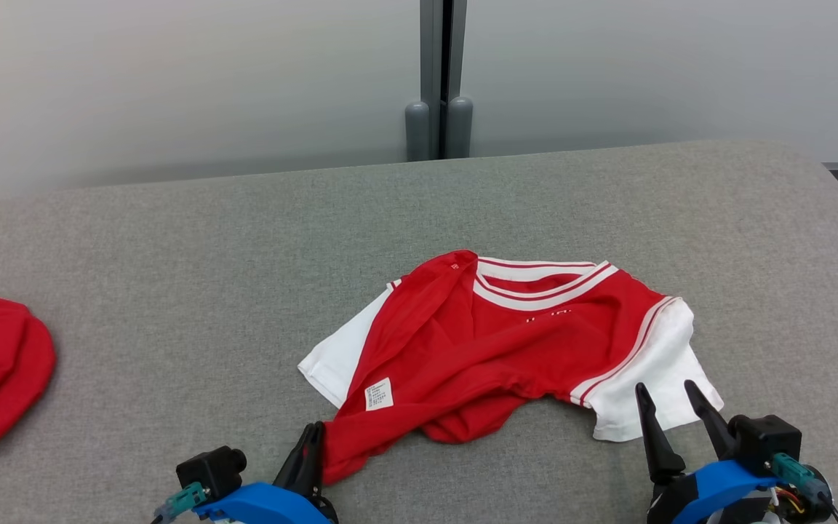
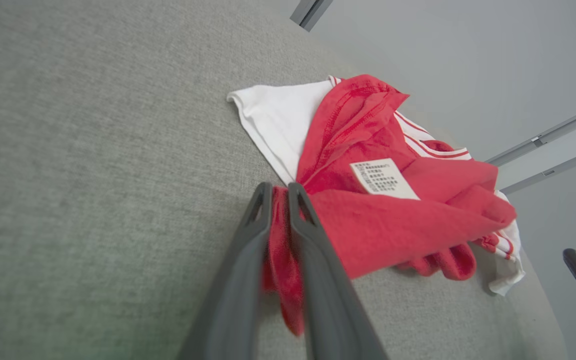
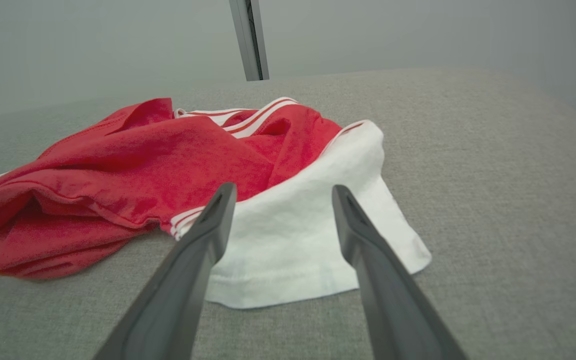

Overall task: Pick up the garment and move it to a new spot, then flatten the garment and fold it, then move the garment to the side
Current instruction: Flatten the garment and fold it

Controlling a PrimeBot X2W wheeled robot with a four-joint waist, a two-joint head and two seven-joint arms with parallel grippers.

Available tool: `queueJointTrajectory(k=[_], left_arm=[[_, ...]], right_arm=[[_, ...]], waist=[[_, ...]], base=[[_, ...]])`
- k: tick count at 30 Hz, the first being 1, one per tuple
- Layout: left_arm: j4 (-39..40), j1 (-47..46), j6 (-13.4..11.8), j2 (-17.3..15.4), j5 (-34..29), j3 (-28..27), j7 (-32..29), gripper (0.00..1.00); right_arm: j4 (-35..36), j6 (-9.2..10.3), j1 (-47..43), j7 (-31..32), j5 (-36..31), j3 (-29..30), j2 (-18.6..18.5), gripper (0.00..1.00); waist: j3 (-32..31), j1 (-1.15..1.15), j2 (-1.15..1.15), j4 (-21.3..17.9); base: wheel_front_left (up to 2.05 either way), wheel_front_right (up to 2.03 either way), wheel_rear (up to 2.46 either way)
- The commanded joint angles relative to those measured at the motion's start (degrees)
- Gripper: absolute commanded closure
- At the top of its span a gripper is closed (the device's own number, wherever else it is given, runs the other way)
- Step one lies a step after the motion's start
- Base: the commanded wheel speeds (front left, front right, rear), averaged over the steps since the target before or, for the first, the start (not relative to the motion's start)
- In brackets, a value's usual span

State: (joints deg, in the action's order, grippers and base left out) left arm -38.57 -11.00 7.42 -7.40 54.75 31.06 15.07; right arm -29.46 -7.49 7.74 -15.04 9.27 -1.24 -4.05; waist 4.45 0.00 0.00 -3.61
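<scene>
Probably limp and light, the garment (image 1: 492, 342) is pinched at its red hem corner (image 1: 339, 451) by the left gripper (image 1: 311, 440), while the right gripper (image 1: 666, 397), spread wide, suits the white sleeve (image 1: 670, 349).

White care label (image 1: 379, 394) on the red garment (image 1: 492, 342), turned up near the hem, with rows of small dark print. The left wrist view gives a nearer look at it (several short lines, too fine to make out one word). Below the striped collar, faint white marks (image 1: 548, 314), unreadable too.
</scene>
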Motion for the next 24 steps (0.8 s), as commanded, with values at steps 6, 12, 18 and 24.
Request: queueJointTrajectory(k=[6, 12, 18, 24], left_arm=[[0.5, -1.4, 0.1, -1.0, 0.3, 0.5, 0.1, 1.0], [6.3, -0.3, 0.1, -0.8, -6.2, -5.1, 0.1, 1.0], [12.7, 1.4, 0.1, 0.9, -13.2, -9.4, 0.1, 1.0], [14.5, 2.1, 0.1, 1.6, -15.3, -9.4, 0.2, 1.0]], right_arm=[[-0.3, -0.01, 0.4, -0.2, 0.4, 0.7, 0.0, 0.0], [-1.5, -0.01, 0.6, -0.2, 1.1, 4.2, 0.2, 0.0], [-6.3, -0.01, 2.5, -0.2, -0.4, 10.2, 0.0, 0.0], [-11.7, -0.01, 5.4, -0.2, -2.5, 15.6, -0.1, 0.0]], waist=[[0.1, 0.0, 0.0, 0.3], [0.4, 0.0, 0.0, 0.8], [1.6, 0.0, 0.0, 1.9], [3.0, 0.0, 0.0, 2.8]], base=[[0.0, 0.0, 0.0], [0.0, 0.0, 0.0], [0.0, 0.0, 0.0], [0.0, 0.0, 0.0]])
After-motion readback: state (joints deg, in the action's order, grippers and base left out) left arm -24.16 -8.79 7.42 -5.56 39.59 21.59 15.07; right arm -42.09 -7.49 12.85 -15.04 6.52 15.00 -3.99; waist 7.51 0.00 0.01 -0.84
